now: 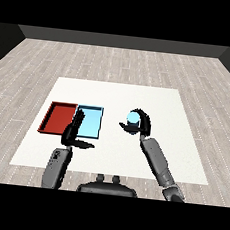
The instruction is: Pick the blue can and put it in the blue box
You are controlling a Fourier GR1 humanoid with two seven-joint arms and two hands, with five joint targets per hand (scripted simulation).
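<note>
A light blue can [133, 119] shows its round top to the right of the two trays, with my right hand [143, 125] curled round it. Whether the can stands on the table or is lifted I cannot tell. The light blue tray [93, 123] lies left of the can, touching the red tray [59, 117] on its left side. My left hand [73, 133] reaches over the near left corner of the blue tray with fingers straight and thumb pointing right, holding nothing.
The white table [159, 99] stretches around the trays, with its front edge near my forearms. Grey wooden floor surrounds the table.
</note>
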